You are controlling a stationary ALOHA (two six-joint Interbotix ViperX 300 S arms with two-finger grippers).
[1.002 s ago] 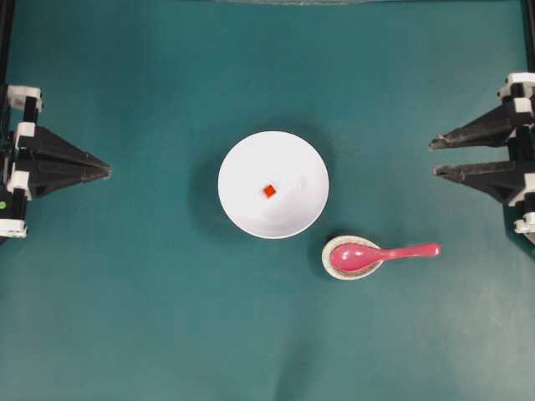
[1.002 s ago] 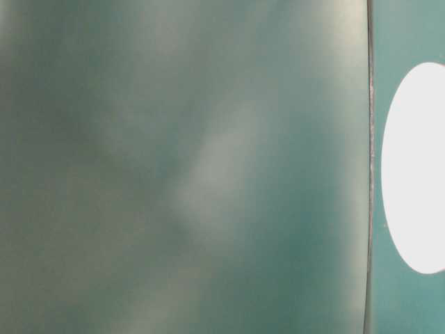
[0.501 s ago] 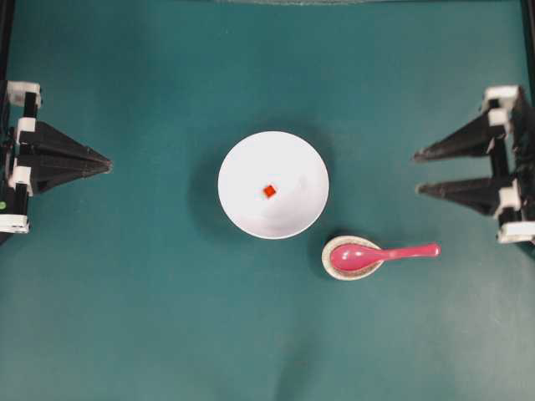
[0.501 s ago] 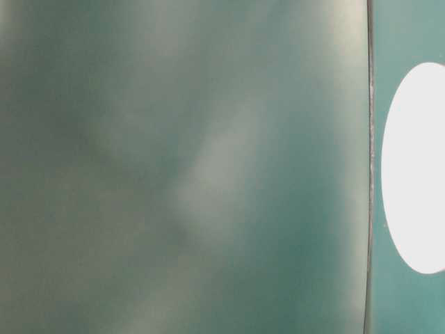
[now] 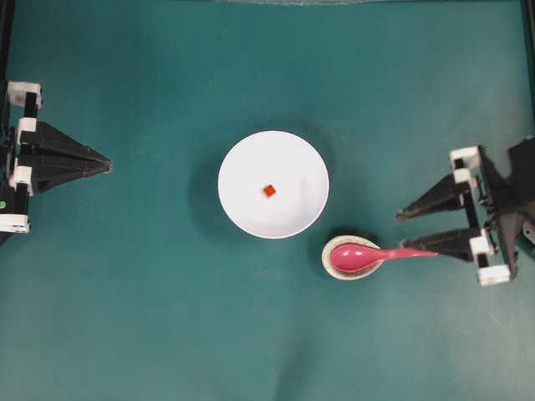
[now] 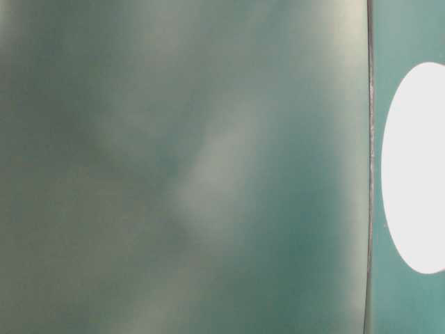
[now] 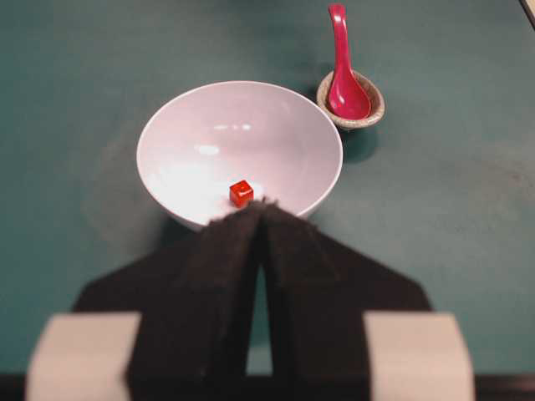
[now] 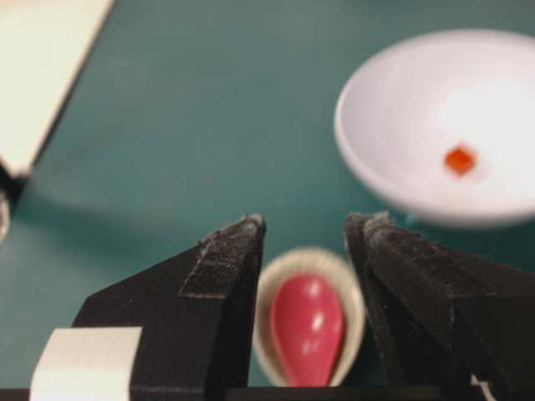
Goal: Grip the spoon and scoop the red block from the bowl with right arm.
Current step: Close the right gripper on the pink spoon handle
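The white bowl point(image 5: 242, 167) sits mid-table with the tiny red block point(image 5: 269, 190) lying inside it. To its lower right the pink spoon point(image 5: 376, 254) rests with its scoop in a small speckled dish point(image 5: 328, 261), handle pointing right. My right gripper point(image 5: 409, 231) is open at the handle's end, its lower finger overlapping the tip. In the right wrist view the open right gripper point(image 8: 305, 224) frames the spoon point(image 8: 308, 330), with the bowl point(image 8: 393, 109) and the red block point(image 8: 460, 159) beyond. My left gripper point(image 5: 107, 166) is shut at the far left, empty.
The left wrist view shows the bowl point(image 7: 192, 125), the red block point(image 7: 241, 193), the spoon point(image 7: 345, 75) and the dish point(image 7: 372, 114) ahead of the shut left gripper point(image 7: 263, 205). The table-level view is a blur with a white oval point(image 6: 417, 167) at right.
My right gripper has swung left and toward the table's front, from the right edge to the spoon handle's end, staying open. The left arm, bowl, block and spoon have not moved.
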